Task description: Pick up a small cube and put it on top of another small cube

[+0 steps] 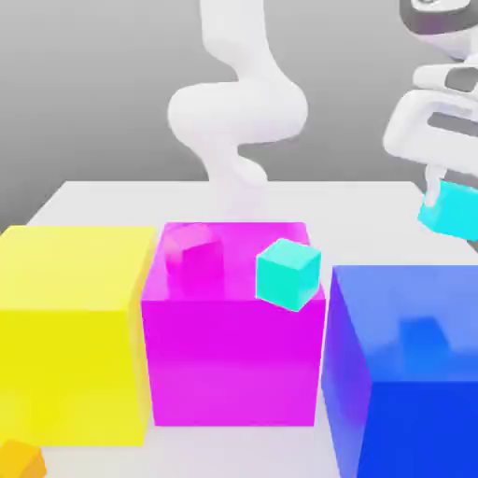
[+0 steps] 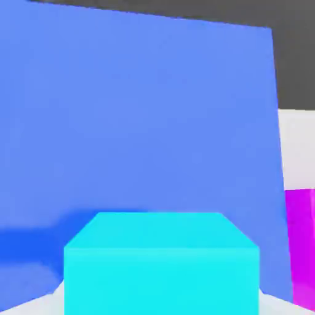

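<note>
The pincer [image 1: 454, 202] is closed on the cyan cube [image 1: 454, 211], which sits a shade above three o'clock in the exterior view, clear of the blue block [image 1: 425, 429] and slightly tilted. In the hand view the same cube lies between the pincer's pads, with the blue block's pale face behind it. Below the cube, toward four o'clock in the exterior view, the blue block carries a darker patch [image 1: 425, 344] on its top. The turquoise cube [image 1: 288, 274] is near the centre of that view, toward four o'clock from it, tilted and overlapping the front edge of the magenta block [image 1: 233, 364]; whether it touches the block I cannot tell. The magenta block stands at six o'clock, with a small pink cube [image 1: 194, 254] near the back of its top, toward eleven o'clock from the block's middle. The yellow block [image 1: 70, 373] is at eight o'clock, just beside the magenta one. Farther out, between seven and eight o'clock, lies an orange cube [image 1: 21, 459]. The white table [image 1: 327, 201] reaches back behind the blocks, and the arm [image 1: 238, 112] rises toward twelve o'clock.
</note>
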`<state>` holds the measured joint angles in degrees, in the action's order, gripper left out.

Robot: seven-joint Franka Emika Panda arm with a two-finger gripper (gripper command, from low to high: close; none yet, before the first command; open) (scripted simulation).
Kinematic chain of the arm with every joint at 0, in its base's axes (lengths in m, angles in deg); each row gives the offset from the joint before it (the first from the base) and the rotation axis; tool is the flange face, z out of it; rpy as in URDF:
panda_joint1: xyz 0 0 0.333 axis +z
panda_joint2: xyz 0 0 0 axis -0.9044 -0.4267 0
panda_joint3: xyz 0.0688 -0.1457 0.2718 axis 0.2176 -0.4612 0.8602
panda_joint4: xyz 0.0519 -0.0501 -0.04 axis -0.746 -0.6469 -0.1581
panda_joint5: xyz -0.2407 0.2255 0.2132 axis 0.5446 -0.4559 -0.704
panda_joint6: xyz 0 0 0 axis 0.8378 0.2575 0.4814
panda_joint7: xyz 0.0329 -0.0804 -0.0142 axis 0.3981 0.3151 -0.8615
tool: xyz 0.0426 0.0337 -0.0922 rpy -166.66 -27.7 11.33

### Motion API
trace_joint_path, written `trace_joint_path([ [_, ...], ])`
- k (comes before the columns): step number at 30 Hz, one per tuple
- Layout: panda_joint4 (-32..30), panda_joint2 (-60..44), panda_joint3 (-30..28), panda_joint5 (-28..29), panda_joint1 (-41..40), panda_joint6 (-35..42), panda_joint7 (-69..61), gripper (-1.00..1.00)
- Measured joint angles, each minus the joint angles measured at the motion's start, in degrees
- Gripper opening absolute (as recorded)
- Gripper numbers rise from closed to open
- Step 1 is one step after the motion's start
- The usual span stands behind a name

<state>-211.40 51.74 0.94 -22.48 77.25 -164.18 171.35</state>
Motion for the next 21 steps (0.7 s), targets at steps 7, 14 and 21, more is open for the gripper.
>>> trace_joint_path([
  [7, -3.34, 9.55, -10.93, -5.39, -8.35, 4.72, 3.10, -1.00],
  [14, -10.26, 12.97, -19.50, -7.00, -19.69, 3.01, 12.27, -1.00],
  [21, -15.95, 10.38, -19.79, -7.07, -20.58, -5.08, 12.82, 1.00],
])
